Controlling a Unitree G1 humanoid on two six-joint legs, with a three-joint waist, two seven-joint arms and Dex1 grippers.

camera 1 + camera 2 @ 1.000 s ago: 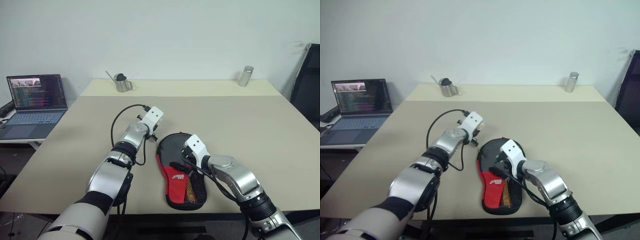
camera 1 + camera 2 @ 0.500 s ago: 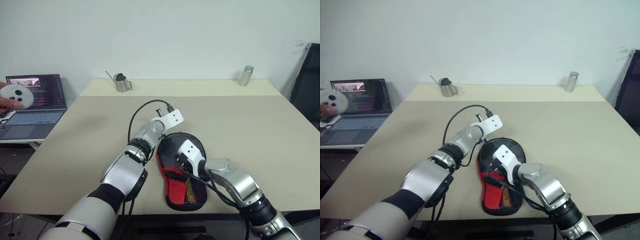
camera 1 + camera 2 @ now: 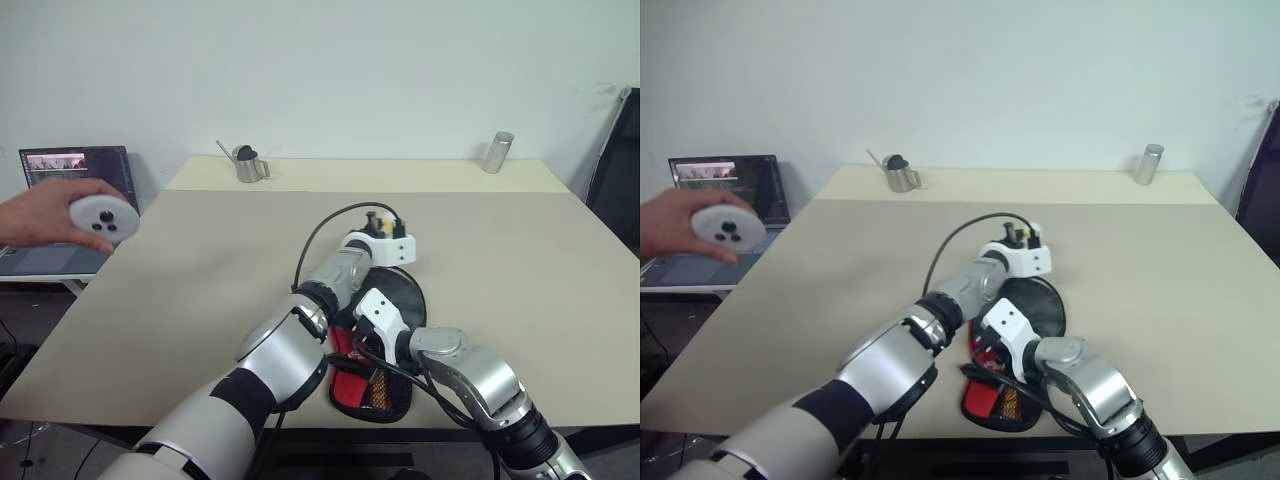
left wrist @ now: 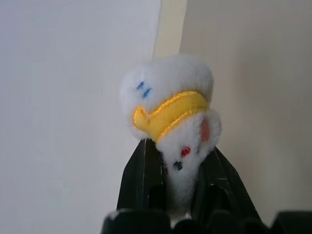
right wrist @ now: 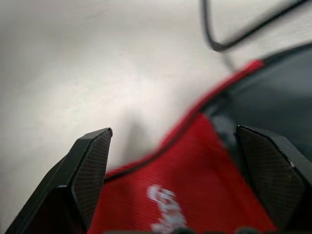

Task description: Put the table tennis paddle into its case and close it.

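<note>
Silver arms with black joint bands, white wrist brackets, black cable loops, black fingers (image 5: pixel 90 163)

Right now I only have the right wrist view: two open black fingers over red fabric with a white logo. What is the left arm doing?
Observer: The left gripper is shut on the plush charm, a white and yellow toy pinched between its fingers.
Operator: Where is that, relative to the case?
Observer: In the left eye view, the left gripper is above the round far end of the case, with the right gripper over the case's red panel.
Operator: Anything else on the table?
Observer: A small metal pitcher and a metal cylinder stand at the table's far edge.
Operator: Anyone nearby?
Observer: A person's hand holds a round white device at the left, in front of a laptop.
</note>
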